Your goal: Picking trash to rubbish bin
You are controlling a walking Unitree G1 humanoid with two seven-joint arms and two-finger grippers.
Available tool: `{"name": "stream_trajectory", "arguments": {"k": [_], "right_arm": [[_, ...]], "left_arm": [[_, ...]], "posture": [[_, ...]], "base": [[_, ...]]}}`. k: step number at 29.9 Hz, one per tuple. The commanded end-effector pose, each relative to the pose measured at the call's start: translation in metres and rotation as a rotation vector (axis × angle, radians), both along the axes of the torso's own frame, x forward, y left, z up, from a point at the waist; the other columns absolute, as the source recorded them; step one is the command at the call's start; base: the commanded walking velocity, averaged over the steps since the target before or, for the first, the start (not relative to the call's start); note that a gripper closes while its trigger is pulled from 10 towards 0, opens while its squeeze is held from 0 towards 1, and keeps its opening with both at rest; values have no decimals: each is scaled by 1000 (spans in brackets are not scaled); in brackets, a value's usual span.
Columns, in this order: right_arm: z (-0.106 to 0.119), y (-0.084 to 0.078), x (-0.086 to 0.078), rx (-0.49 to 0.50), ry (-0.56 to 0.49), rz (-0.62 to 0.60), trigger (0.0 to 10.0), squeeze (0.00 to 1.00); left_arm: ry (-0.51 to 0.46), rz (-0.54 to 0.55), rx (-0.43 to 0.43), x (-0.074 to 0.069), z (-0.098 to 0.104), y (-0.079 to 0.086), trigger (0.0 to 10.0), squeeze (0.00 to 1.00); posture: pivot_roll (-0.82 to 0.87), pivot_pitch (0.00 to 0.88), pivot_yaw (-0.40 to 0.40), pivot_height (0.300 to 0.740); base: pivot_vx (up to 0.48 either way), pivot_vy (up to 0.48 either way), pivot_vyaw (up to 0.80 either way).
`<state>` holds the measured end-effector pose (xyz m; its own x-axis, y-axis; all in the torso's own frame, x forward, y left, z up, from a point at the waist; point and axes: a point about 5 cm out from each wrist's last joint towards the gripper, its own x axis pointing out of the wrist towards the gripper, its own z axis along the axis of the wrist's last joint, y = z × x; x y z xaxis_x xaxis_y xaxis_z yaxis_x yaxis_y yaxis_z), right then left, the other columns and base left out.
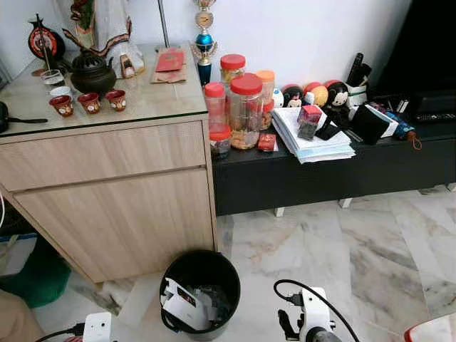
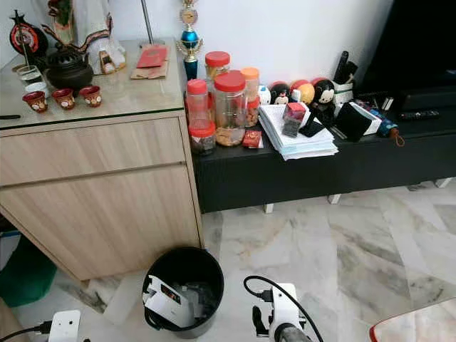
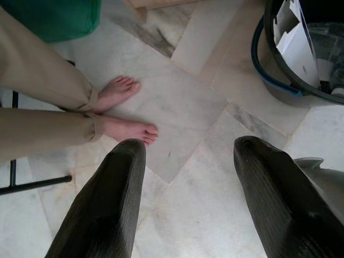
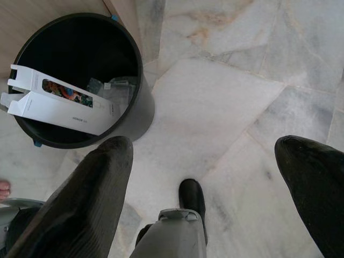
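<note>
A black round rubbish bin (image 1: 201, 264) stands on the marble floor in front of the wooden cabinet. An open white cardboard box (image 4: 59, 102) and some clear plastic wrapping (image 4: 121, 94) lie inside it. My left gripper (image 3: 188, 166) hangs low and open over bare floor, the bin's rim (image 3: 290, 70) off to one side of it. My right gripper (image 4: 204, 161) is open too, above the floor beside the bin (image 4: 80, 70), with nothing between its fingers. Both wrists (image 1: 313, 317) show at the bottom edge of the eye views.
A person's bare feet (image 3: 121, 110) and tan trouser legs stand close to my left gripper. The light wood cabinet (image 1: 114, 192) holds small cups and a teapot. A low black bench (image 1: 320, 171) carries jars, papers and toys. A green bag (image 1: 32, 278) sits at left.
</note>
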<state>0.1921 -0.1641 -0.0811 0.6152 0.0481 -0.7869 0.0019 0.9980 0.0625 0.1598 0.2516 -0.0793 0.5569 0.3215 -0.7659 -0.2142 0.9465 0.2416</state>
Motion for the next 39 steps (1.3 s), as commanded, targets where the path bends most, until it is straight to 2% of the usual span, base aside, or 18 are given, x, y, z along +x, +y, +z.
{"name": "stream_trajectory", "arguments": {"k": [1, 4, 16, 29, 32, 39], "right_arm": [[0, 1, 1, 1, 6, 1, 10000, 0], [2, 0, 4, -3, 1, 3, 10000, 0], [2, 0, 5, -5, 0, 7, 10000, 0], [2, 1, 5, -3, 2, 14, 10000, 0], [2, 1, 5, -3, 1, 13, 10000, 0], [2, 2, 5, 0, 1, 12, 10000, 0]], "left_arm": [[27, -27, 14, 0, -1, -1, 10000, 0], [25, -10, 6, -1, -2, -2, 10000, 0], [27, 23, -5, -4, -3, -3, 10000, 0], [27, 25, -15, -5, -4, -5, 10000, 0], [16, 16, -42, -4, -5, -9, 10000, 0], [-5, 25, -48, 0, -3, -11, 10000, 0]], "posture": [[57, 0, 40, 740], [60, 0, 34, 740], [68, 0, 23, 740], [68, 0, 19, 740], [69, 0, 19, 740], [69, 0, 21, 740]], "base": [[0, -337, -750], [0, -365, -746], [0, 0, -747], [0, 0, -742], [0, 0, -727], [-362, 212, -725]]}}
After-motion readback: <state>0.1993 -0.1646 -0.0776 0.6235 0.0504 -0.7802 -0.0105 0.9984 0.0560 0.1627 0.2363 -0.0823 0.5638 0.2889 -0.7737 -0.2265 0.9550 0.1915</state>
